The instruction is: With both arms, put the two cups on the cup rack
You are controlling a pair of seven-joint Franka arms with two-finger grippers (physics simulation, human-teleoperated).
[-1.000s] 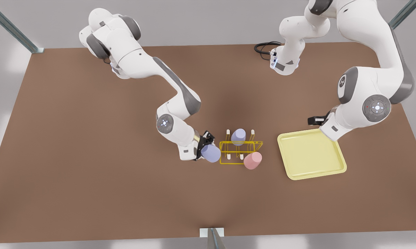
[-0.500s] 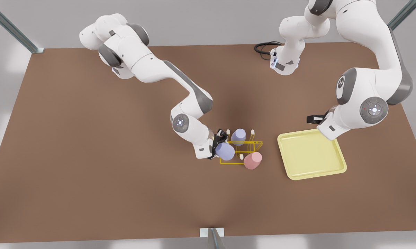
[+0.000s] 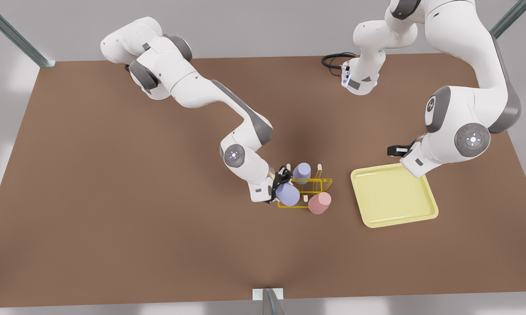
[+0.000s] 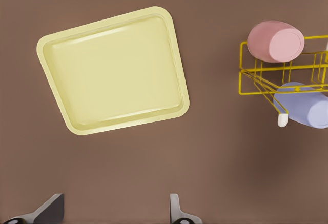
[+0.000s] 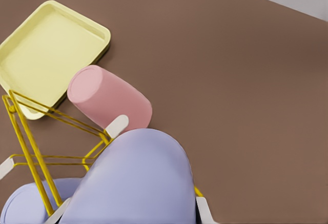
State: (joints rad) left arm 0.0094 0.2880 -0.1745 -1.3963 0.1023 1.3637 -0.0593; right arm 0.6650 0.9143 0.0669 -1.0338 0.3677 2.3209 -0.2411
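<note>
**A:** Front view first: what has changed?

**B:** The right gripper (image 3: 282,183), clamped on a lavender cup (image 3: 287,194), has carried it from just off the cup rack (image 3: 305,189) to over the rack's corner on the front view's left. A second ago the cup was clear of the wire; now it overlaps the frame, so I judge the placing is in its last stretch.

**A:** And the rest?

**B:** The pink cup (image 3: 319,203) sits on a peg at the near corner, another lavender cup (image 3: 301,173) on a far peg; neither has shifted. The left gripper (image 3: 397,151) waits beside the yellow tray (image 3: 425,216), hardly moved.

**A:** Left wrist view?

**B:** Its fingers (image 4: 177,211) stand spread, holding nothing, over the bare table (image 4: 128,172) near the tray (image 4: 51,42). The pink cup (image 4: 275,41) and a lavender cup (image 4: 303,104) hang on the rack (image 4: 249,73).

**A:** Right wrist view?

**B:** The held lavender cup (image 5: 138,183) is close up, between the fingertips (image 5: 205,211), with a white peg (image 5: 117,125) just beyond it and the pink cup (image 5: 107,100) behind. It needs lowering onto a free peg before release
</note>
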